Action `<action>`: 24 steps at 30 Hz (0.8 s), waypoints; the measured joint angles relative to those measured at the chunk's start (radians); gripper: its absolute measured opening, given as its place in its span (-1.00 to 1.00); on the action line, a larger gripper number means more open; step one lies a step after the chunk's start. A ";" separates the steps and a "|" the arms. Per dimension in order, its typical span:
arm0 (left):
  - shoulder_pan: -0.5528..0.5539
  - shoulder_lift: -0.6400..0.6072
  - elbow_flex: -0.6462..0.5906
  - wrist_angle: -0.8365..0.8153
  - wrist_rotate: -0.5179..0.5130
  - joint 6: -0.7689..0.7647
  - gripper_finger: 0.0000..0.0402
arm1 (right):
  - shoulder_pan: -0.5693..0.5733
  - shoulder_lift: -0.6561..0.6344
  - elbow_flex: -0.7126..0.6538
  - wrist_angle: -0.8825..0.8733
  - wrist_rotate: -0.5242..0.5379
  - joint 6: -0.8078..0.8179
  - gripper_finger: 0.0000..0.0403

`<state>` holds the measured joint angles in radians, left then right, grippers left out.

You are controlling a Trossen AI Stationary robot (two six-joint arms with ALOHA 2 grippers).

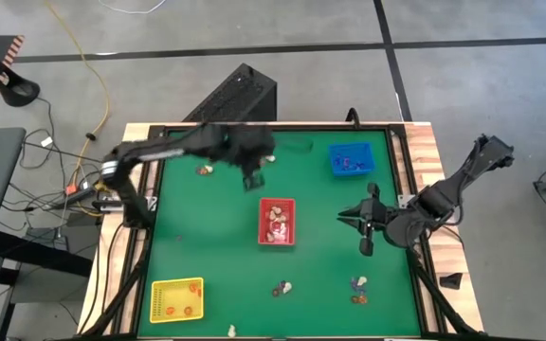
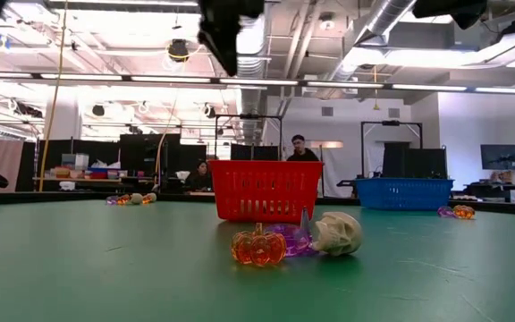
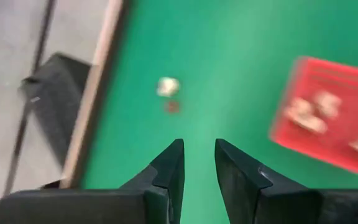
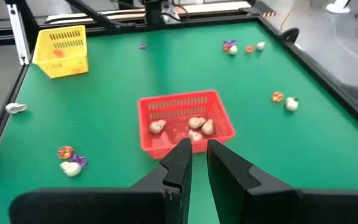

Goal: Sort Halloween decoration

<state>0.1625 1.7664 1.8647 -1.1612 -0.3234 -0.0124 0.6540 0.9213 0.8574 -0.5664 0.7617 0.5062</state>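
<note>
Left gripper (image 3: 199,163): jaws parted slightly, empty, above the mat; cream and brown trinkets (image 3: 168,93) lie ahead, apart. Right gripper (image 4: 197,155): jaws narrowly parted, empty, facing the red tray (image 4: 185,124) holding cream trinkets (image 4: 194,126).

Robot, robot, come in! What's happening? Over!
Left end effector empty, open above mat. Right end effector empty, open, waiting. Cream trinkets in red tray. Nothing blocking.

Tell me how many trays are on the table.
3: a red tray in the middle, a blue tray at the far right, and a yellow tray at the near left corner.
</note>
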 joint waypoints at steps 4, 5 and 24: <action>-0.135 -0.174 -0.298 0.178 0.042 -0.044 -0.65 | 0.000 0.025 0.000 0.035 -0.026 0.018 -0.60; -0.177 -0.218 -0.371 0.245 0.068 -0.053 -0.66 | 0.000 0.029 0.000 0.046 -0.034 0.018 -0.60; -0.825 -0.221 -0.750 0.968 0.354 -0.014 -0.66 | -0.099 0.049 0.017 0.060 -0.042 -0.044 -0.60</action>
<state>-0.6627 1.5456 1.1145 -0.1927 0.0303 -0.0260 0.5555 0.9699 0.8742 -0.5062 0.7201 0.4623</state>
